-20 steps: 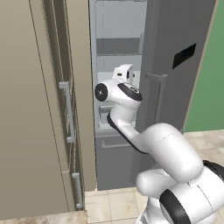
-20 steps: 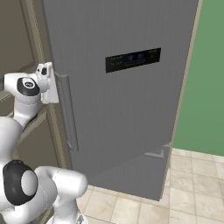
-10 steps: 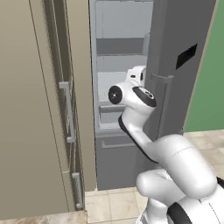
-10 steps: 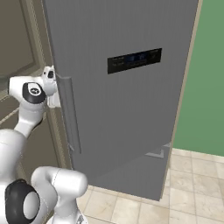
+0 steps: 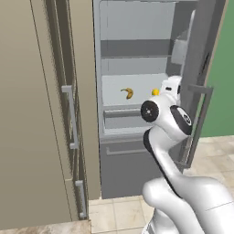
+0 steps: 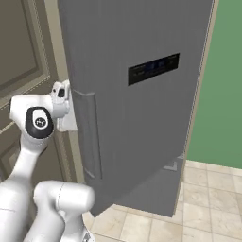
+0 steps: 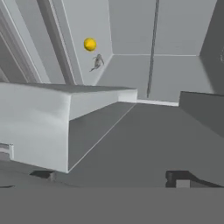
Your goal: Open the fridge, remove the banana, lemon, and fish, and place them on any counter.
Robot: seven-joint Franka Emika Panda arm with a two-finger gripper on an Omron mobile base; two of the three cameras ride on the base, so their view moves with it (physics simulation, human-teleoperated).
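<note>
Fridge point(image 5: 137, 68) door is swung wide, and on the pale middle shelf there's one banana point(image 5: 128, 93) plus one lemon point(image 5: 155, 92), which is half cut off by the arm's white wrist. In the hand view the lemon point(image 7: 90, 44) sits far ahead of the gripper point(image 7: 113, 177), and just beside it is one small grey sliver, probably the fish point(image 7: 97, 62), too tiny to be sure. Fingers are spread apart, holding nothing; only dark stubs show. The door point(image 6: 137, 94) blocks the whole interior from the right. Open room between door edge and the beige cabinet point(image 5: 41, 114).
</note>
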